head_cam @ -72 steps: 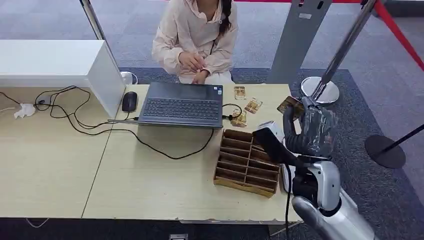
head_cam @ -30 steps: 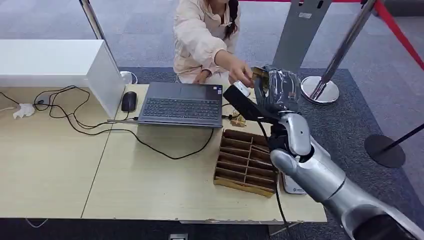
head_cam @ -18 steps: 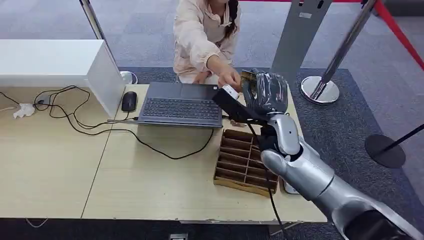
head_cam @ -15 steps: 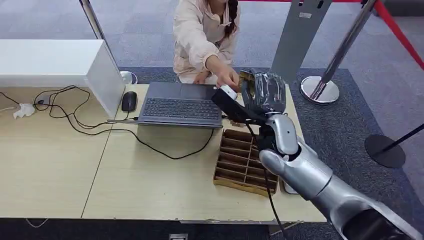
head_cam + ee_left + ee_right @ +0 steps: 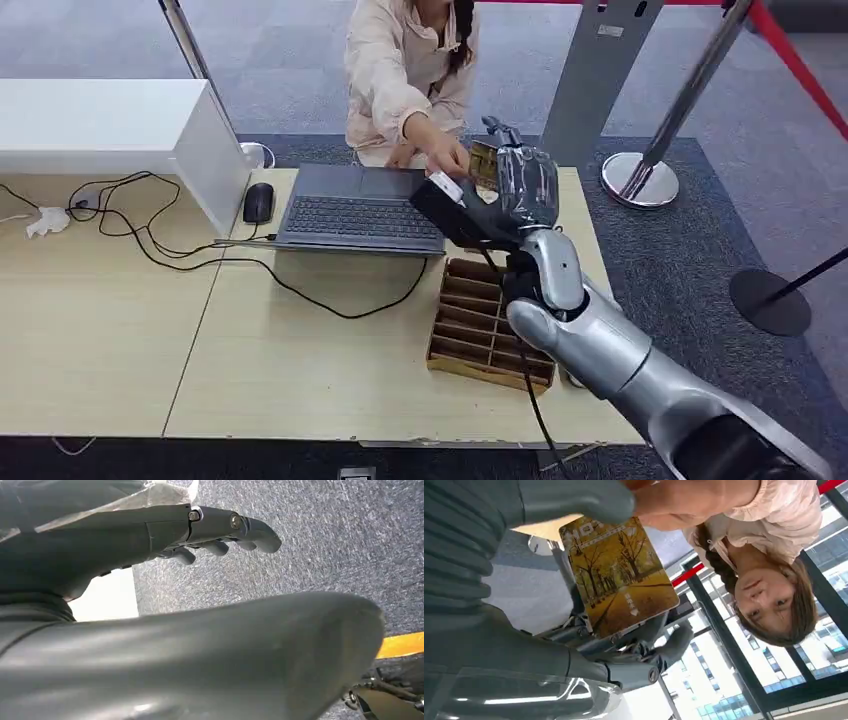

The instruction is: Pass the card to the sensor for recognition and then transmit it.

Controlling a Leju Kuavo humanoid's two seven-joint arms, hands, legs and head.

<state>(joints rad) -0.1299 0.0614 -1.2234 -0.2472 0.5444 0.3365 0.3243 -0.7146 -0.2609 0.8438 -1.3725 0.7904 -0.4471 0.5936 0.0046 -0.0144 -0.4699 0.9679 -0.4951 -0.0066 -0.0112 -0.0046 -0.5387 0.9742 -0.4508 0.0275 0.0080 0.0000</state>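
Handover is what you are looking at from the head view: the right robot hand [image 5: 520, 185], wrapped in clear film, is raised over the far edge of the worktop [image 5: 300, 350] and has opened to release the card [image 5: 484, 160], with a person's hand [image 5: 448, 158] just beside it, at or on the card's edge. Below the robot hand sit a cardboard divider tray [image 5: 490, 325] and a laptop [image 5: 362, 208].

From the right wrist view, you see the card [image 5: 619, 575] between the thick grey thumb and the darker fingers [image 5: 624, 652]; it is flat, glossy and stiff, printed with golden trees. The person's hand [image 5: 694, 500] touches its far end. I judge that if the person does not have a firm hold, the slick card could slip.

From the left wrist view, the left robot hand [image 5: 150, 535] holds nothing, fingers loosely extended over grey carpet [image 5: 340, 540].
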